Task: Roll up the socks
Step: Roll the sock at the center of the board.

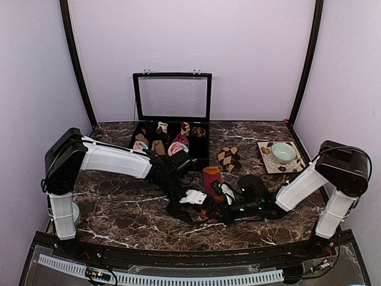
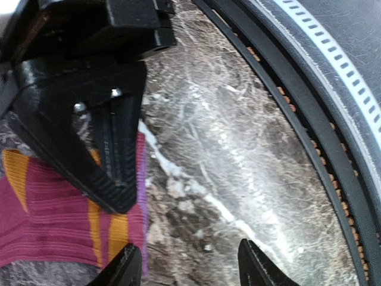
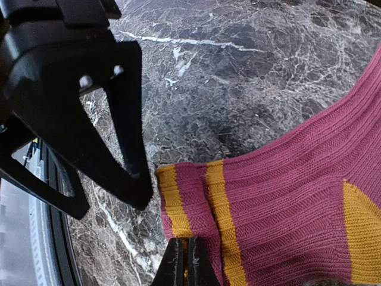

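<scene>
The long magenta sock (image 3: 286, 196) with orange stripes lies flat on the marble table. My right gripper (image 3: 183, 265) is shut on its striped cuff edge, with orange fabric pinched between the fingertips. In the left wrist view the same sock (image 2: 53, 229) lies at the left, and my left gripper (image 2: 190, 271) hangs open over bare marble just beside the sock's edge, holding nothing. From above, both grippers meet at the table's middle front, the left gripper (image 1: 186, 205) close to the right gripper (image 1: 215, 210), and the magenta sock (image 1: 211, 177) runs back from them. The brown-and-beige diamond socks (image 1: 229, 158) lie apart behind.
An open black compartment box (image 1: 199, 159) with small sock rolls stands at the back centre, lid upright. A patterned square plate (image 1: 266, 159) carrying a pale green bowl (image 1: 283, 152) sits at the back right. The table's black front rail (image 2: 309, 137) runs close to the left gripper.
</scene>
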You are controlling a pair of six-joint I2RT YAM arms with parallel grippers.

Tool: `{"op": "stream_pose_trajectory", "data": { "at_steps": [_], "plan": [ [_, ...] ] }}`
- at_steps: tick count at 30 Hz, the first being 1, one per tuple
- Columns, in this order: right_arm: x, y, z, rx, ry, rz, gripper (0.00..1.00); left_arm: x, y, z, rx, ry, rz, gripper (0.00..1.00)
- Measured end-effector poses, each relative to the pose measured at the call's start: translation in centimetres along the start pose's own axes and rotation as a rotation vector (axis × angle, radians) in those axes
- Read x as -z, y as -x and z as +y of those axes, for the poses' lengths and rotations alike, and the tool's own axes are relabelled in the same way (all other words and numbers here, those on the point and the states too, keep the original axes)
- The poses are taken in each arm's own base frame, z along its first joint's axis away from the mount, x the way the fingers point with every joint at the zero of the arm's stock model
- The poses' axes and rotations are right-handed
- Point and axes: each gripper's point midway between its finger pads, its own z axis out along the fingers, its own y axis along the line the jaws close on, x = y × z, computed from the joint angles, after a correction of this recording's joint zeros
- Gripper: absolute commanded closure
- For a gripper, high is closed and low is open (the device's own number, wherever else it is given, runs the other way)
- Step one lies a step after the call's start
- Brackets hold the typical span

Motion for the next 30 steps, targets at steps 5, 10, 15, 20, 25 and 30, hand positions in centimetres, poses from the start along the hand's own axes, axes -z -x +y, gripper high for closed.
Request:
{"op": "stream_pose_trajectory", "data": {
  "at_steps": [5,10,15,20,25,30],
  "plan": [
    [0.0,0.0,-0.1,-0.055,0.027,0.005,1.0,0.1,0.5,1.6,-0.064,0.058,-0.001,0.46],
    [0.1,0.0,-0.3,-0.093,0.052,0.002,1.0,-0.6,0.1,2.3,-0.085,0.066,0.014,0.5],
    [0.3,0.0,-0.4,-0.116,0.069,0.001,1.0,-1.5,-0.7,2.7,-0.088,0.068,0.031,0.54],
    [0.3,0.0,-0.5,-0.124,0.082,0.002,1.0,-1.6,-0.5,3.5,-0.097,0.089,0.041,0.6],
    [0.3,0.0,-0.5,-0.132,0.089,0.005,1.0,-2.0,-0.8,4.0,-0.101,0.103,0.052,0.76],
    [0.4,0.0,-0.7,-0.143,0.092,0.008,0.93,-2.1,-0.6,4.4,-0.104,0.111,0.053,0.97]
  ]
}}
